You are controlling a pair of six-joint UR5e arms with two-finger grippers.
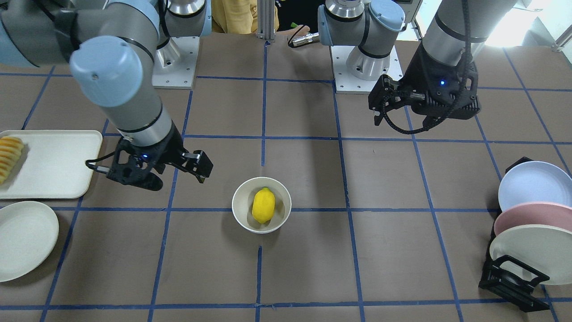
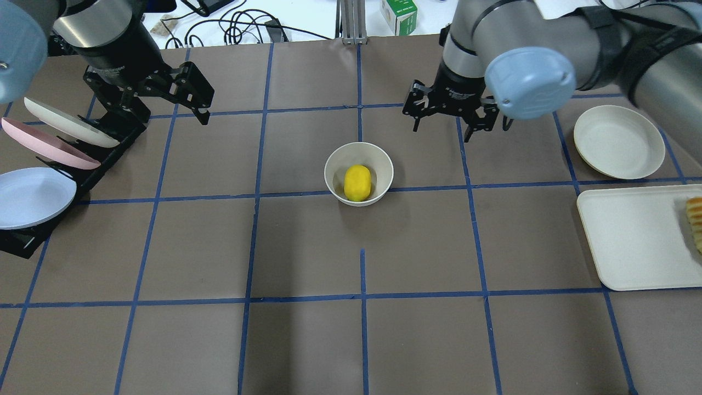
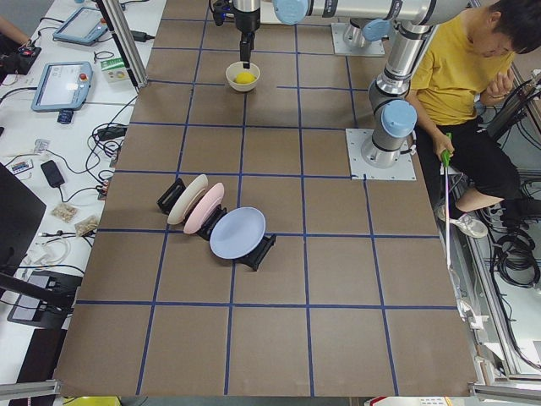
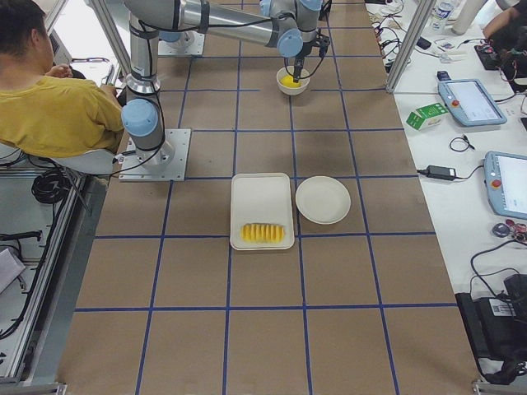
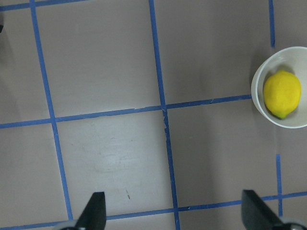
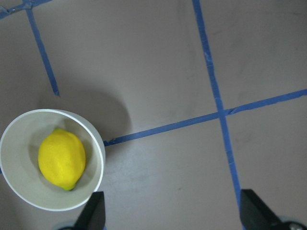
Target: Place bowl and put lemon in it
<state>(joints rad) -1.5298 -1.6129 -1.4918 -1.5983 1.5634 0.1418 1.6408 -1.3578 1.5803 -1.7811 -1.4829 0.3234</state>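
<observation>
The off-white bowl (image 1: 239, 203) stands upright at the table's middle, with the yellow lemon (image 1: 263, 205) lying inside it. Both show in the overhead view, the bowl (image 2: 334, 170) and the lemon (image 2: 357, 182). My right gripper (image 2: 441, 131) hovers just beyond the bowl on my right side, open and empty. Its wrist view shows the bowl (image 6: 98, 153) and the lemon (image 6: 61, 158) at lower left. My left gripper (image 2: 204, 104) is open and empty, well off to my left near the plate rack. Its wrist view shows the lemon (image 5: 281, 94) at the right edge.
A black rack of pastel plates (image 2: 38, 164) stands at my left edge. A flat cream plate (image 2: 618, 141) and a white tray (image 2: 630, 236) with ridged sliced food (image 2: 695, 222) lie at my right. A person in yellow (image 3: 461, 76) sits by the robot base.
</observation>
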